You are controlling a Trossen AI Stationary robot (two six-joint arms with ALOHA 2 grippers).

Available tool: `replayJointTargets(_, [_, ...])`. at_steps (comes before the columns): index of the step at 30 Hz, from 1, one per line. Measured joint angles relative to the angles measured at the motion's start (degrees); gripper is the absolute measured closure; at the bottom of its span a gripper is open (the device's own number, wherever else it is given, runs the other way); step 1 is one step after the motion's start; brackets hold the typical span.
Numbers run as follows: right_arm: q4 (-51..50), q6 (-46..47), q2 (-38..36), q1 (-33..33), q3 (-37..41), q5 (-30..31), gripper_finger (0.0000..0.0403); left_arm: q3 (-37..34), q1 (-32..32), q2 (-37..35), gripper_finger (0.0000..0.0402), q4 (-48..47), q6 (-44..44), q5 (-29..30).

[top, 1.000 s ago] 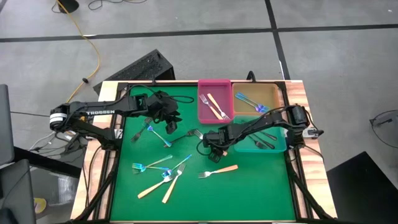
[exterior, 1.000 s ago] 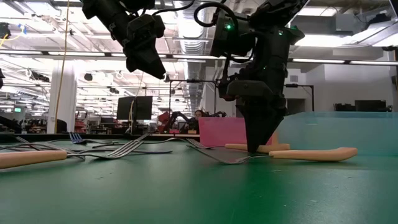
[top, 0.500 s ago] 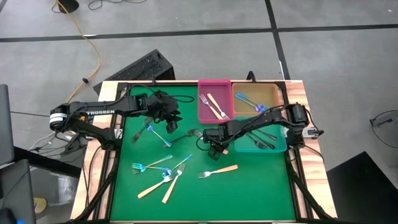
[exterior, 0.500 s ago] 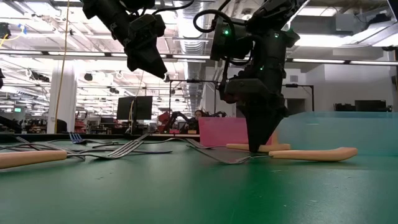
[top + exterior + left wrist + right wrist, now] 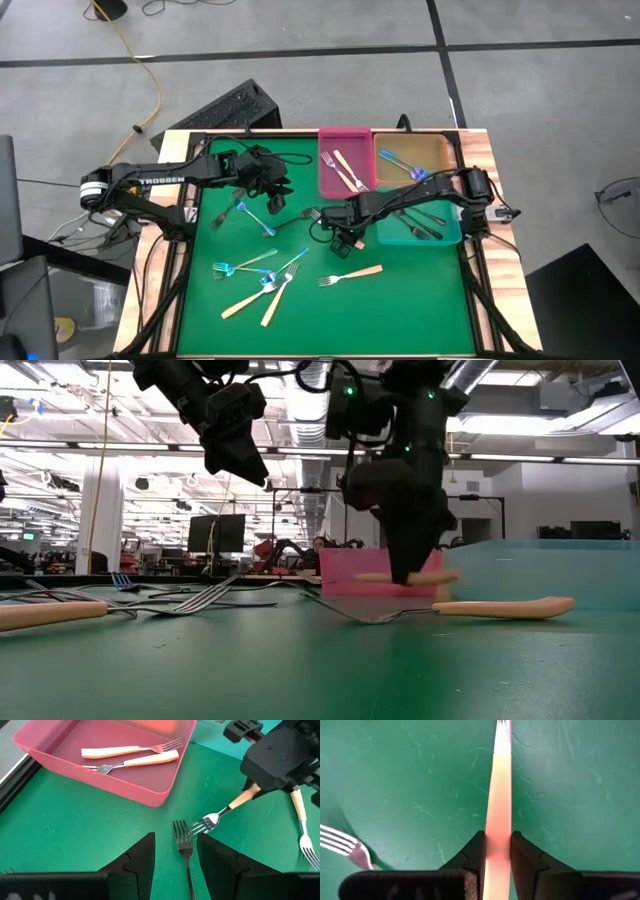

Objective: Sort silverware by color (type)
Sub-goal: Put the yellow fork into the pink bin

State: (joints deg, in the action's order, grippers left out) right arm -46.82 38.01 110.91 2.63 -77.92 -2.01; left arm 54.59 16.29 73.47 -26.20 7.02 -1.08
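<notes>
High view: left gripper [image 5: 272,196] hovers open and empty over the counter [image 5: 420,300], near the loose blue forks [image 5: 245,265]. TROSSEN is readable on the left arm [image 5: 160,181]. At centre, the right gripper [image 5: 345,238] is clamped on a tan-handled fork [image 5: 499,795], lifted just off the green. Pink bin [image 5: 345,187] holds two tan-handled forks; tan bin [image 5: 412,176] holds blue ones; teal bin [image 5: 425,238] holds dark ones. Judgement: roughly half sorted; about nine forks remain loose.
</notes>
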Motion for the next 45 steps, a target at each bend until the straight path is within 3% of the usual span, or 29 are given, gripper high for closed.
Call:
replayJointTargets(21, [-15.08,-5.34,-0.26,-0.9,-12.1,0.42,0.0317,0.0,0.0,0.0,0.0272,0.0,0.14,0.02])
replayJointTargets(37, [-18.65,-7.86,-6.36,-11.58,-11.68,3.55,0.0317,0.0,0.0,0.02,0.0272,0.0,1.52,0.28])
replayJointTargets(45, [-13.5,-8.21,-7.7,-20.04,-11.7,5.23,0.0317,0.0,0.02,0.02,0.0272,0.11,2.37,0.5])
